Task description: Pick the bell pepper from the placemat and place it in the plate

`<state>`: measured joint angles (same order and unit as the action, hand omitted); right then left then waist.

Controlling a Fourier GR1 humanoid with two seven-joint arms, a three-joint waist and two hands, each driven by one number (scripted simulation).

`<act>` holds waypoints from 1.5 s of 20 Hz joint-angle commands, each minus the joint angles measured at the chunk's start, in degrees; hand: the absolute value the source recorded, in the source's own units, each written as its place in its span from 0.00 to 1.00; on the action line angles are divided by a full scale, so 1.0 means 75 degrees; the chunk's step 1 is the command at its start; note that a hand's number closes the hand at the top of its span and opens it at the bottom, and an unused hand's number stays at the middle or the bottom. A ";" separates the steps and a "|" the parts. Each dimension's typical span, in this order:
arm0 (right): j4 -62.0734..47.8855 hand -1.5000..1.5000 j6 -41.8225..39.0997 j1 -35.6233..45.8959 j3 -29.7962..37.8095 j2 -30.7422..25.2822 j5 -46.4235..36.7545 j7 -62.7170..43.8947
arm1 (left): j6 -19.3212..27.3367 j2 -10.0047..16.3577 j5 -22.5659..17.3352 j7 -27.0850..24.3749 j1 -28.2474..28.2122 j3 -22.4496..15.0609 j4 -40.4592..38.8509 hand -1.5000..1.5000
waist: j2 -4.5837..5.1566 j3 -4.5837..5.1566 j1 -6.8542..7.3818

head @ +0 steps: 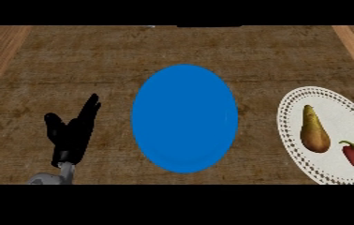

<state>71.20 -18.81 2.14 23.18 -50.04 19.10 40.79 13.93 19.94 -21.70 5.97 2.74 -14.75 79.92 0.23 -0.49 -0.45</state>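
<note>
My left hand [72,132] rests at the lower left of the counter [104,55], fingers straight and pointing up, thumb spread, holding nothing. My right hand is out of sight, so I cannot say how its fingers stand. The bell pepper [349,152] lies on the white placemat [293,121] at the far right, small and red, cut off by the edge of the view, with a pear [313,131] just beside it on its left. The blue plate [184,118] sits in the middle of the counter, between my left hand and the placemat, with nothing on it. As I judge it, nothing of the task is done yet and the step in hand is the reach, which belongs to my right hand, the nearer one. I would bring it down on the pepper from the right or from above, away from the pear, and curl round the pepper alone. Then lift it clear of the placemat before moving left — over the plate's rim, then down towards its middle.
</note>
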 commanded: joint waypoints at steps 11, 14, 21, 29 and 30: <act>-0.0807 0.00 -0.0148 -0.1244 -0.0788 -0.2485 -0.3244 0.1872 | 0.0021 -0.0552 0.0205 0.0125 -0.0263 -0.0367 -0.0109 0.50 | -0.0019 0.0065 0.0021; -0.0726 0.00 0.0326 -0.1206 -0.0981 -0.2280 -0.3716 0.1633 | 0.0169 -0.0392 0.0398 0.0690 -0.0245 -0.0431 0.0540 0.50 | -0.0032 0.0061 0.0082; 0.1033 0.00 0.1468 -0.1999 -0.1417 -0.1093 -0.4797 0.0153 | -0.0084 -0.0424 0.0424 0.0584 -0.0406 -0.0143 0.0480 0.50 | -0.0047 0.0069 0.0000; 0.1526 0.00 0.1284 -0.1821 -0.1591 -0.0632 -0.5813 -0.1009 | -0.0364 -0.0580 0.0596 0.0580 -0.0356 0.0103 0.0171 0.50 | -0.0035 0.0070 0.0037; 0.1650 0.00 0.1084 -0.1925 -0.1577 -0.0560 -0.5841 -0.0949 | -0.0369 -0.0564 0.0610 0.0651 -0.0487 0.0126 0.0488 0.50 | -0.0040 0.0069 0.0039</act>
<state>80.63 -9.06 -11.80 12.19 -56.23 -22.03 37.21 12.51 16.41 -17.04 9.52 0.28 -13.76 83.21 -0.27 -0.19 -0.14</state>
